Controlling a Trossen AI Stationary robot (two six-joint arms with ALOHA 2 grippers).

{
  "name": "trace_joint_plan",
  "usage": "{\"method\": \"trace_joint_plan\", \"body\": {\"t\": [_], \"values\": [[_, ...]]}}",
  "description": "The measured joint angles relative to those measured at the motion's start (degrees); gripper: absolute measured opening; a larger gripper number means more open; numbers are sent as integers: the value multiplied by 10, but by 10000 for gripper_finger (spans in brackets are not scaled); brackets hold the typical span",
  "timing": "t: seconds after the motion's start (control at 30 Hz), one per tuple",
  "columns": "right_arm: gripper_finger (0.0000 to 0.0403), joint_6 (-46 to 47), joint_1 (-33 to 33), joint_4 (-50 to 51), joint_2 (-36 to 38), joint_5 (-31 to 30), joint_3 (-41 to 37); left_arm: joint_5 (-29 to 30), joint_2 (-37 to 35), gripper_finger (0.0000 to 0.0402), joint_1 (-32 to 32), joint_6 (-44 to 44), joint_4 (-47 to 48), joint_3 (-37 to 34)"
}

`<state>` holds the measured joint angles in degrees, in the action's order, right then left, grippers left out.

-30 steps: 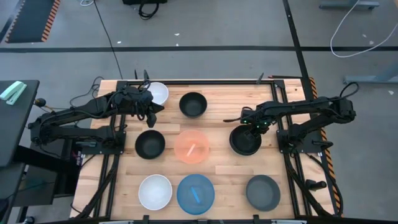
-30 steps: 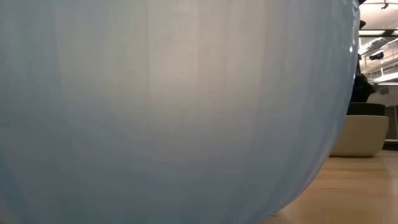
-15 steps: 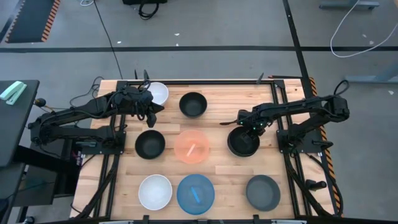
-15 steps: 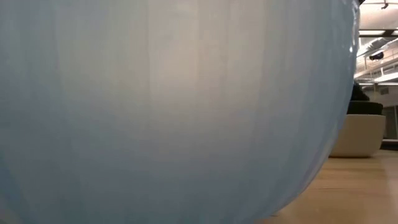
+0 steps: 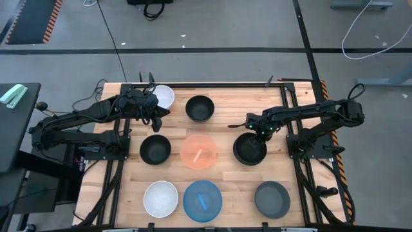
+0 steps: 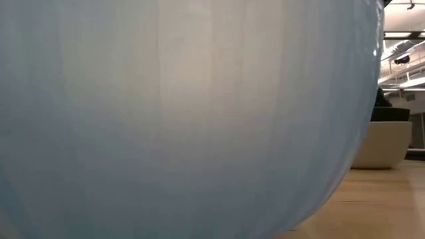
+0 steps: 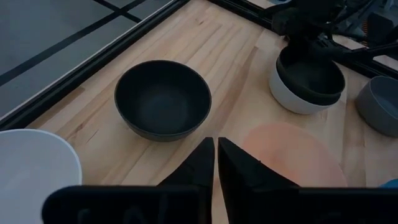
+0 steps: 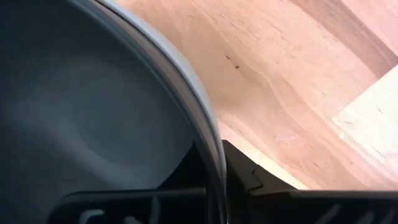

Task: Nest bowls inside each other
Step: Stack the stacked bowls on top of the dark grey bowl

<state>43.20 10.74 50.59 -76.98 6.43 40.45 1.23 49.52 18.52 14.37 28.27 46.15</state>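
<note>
I see the wooden desk (image 5: 225, 187), pale butcher-block planks, framed by black rails (image 5: 206, 83) along its far edge. Around it there's grey floor (image 5: 232, 32) crossed by dark tape lines. A white cable (image 5: 364, 29) loops on the floor off to the far right, and a black cable (image 5: 153, 9) coils at the top centre. At top left I've got a black mat with orange-striped edging (image 5: 32, 19). On the left sits a dark side table (image 5: 13, 129) carrying a pale green object (image 5: 13, 95).
</note>
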Motion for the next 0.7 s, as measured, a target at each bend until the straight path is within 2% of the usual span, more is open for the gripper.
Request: {"method": "trace_joint_plan", "body": {"t": [0.2,0.33,0.5,0.7], "values": [[18,-3,-1,7,12,-10,3,0,0,22,-1,0,3,0],[18,-2,-1,29,38,-42,20,0,0,14,-14,0,18,0],[18,2,-17,122,64,-59,73,-1,0,15,-37,0,22,0],[18,42,-90,220,83,-53,162,0,0,26,-44,1,22,0]]}}
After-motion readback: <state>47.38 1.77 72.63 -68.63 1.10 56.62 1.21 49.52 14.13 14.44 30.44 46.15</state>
